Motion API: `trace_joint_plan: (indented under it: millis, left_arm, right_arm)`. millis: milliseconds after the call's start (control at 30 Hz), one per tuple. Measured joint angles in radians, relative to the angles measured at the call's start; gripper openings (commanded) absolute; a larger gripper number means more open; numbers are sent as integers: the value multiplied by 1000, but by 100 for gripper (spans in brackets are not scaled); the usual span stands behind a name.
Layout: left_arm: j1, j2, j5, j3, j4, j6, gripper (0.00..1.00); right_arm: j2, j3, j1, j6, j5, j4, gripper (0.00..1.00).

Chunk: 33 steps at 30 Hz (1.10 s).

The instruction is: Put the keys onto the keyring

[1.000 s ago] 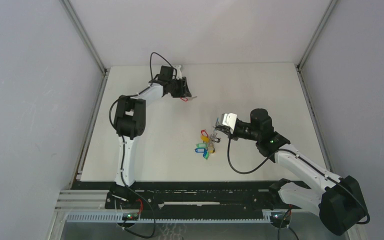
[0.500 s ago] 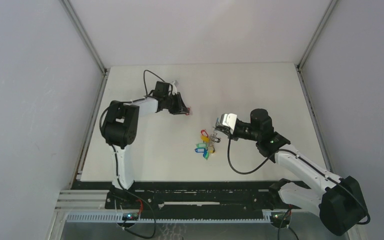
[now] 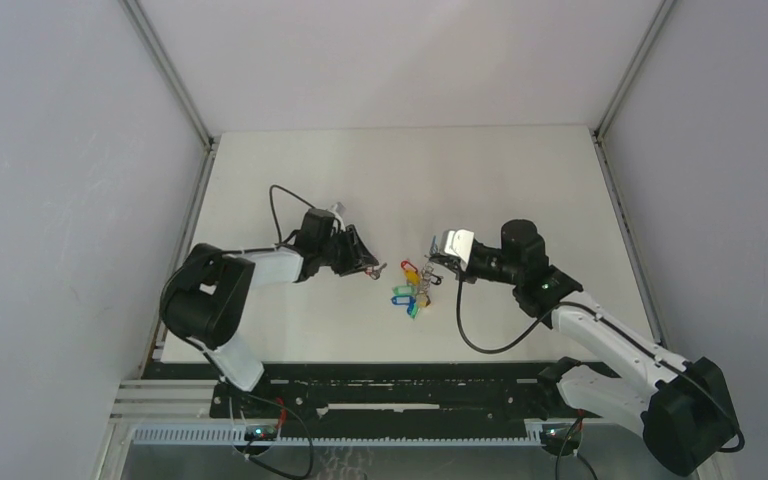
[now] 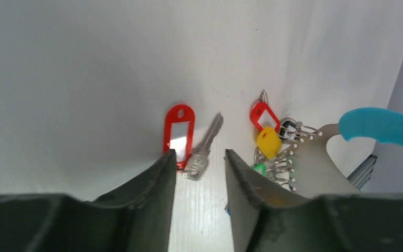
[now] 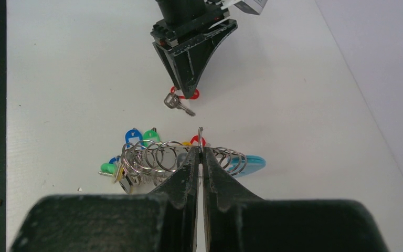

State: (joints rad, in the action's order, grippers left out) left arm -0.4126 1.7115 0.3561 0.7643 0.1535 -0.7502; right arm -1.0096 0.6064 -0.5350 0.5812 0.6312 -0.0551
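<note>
Over the last second the left pincer [image 3: 368, 265] had swung in from the far back of the white table [image 3: 500, 180] and come level across the table close to the right pincer [image 3: 438, 262]. It brought along the small silver metal key with a red oval plastic tag [image 4: 203, 149]. In the left wrist view its fingers stood apart. The key's head lay in the gap at their tips and the red tag [image 4: 179, 131] touched the left finger [image 4: 162, 168]. The key appeared to rest on the table, not clamped, so it had probably been set down for a fresh grasp.

The right pincer [image 5: 201, 155] was closed tight on the large keyring of light-blue band and grey metal mesh [image 5: 178, 157], holding it edge-up just ahead of the left pincer's tips. From the right wrist view the key [image 5: 177, 103] lay just beyond the ring's wire loops, near them but apart. The delivery looked mostly done; the threading itself was not.

Room between the two pincers was tight, crowded by the bunch of colour-tagged keys [image 3: 410, 290] hanging on the ring. Behind and to both sides of the left pincer the table lay bare. Its left edge and near edge were well apart from the fingers.
</note>
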Motion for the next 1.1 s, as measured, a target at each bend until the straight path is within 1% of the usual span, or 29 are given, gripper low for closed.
trace_joint_plan:
  millis: [67, 100, 133, 167, 367, 500, 667, 867, 1000, 1100]
  left_arm:
    - [-2, -37, -26, -22, -8, -1, 62]
    - [-3, -59, -45, -28, -22, 1, 72]
    - [-3, -81, -60, -29, -42, 8, 98]
    - [-3, -103, -74, -29, -60, 16, 100]
    - [-3, -255, -156, -27, -180, 88, 100]
    - [-3, -380, -245, -27, -271, 122, 100]
    - [7, -565, -384, -9, -435, 122, 100]
    - [19, -755, -493, -6, -549, 106, 100]
    - [21, -832, -532, -9, -568, 103, 100]
    - [21, -813, -542, -2, -599, 103, 100]
  right_arm:
    - [4, -1, -5, 1, -3, 2, 0]
    - [7, -2, -7, 2, -5, 4, 0]
    - [10, -3, -10, 2, -6, 6, 0]
    - [13, -3, -11, 2, -7, 9, 0]
    - [26, -3, -17, 3, -15, 16, 0]
    - [33, -3, -20, 4, -24, 18, 0]
    - [45, -3, -27, 6, -26, 25, 0]
    - [53, -3, -42, 7, -34, 35, 0]
    - [55, -3, -56, 10, -40, 42, 0]
    - [55, -3, -63, 11, -45, 48, 0]
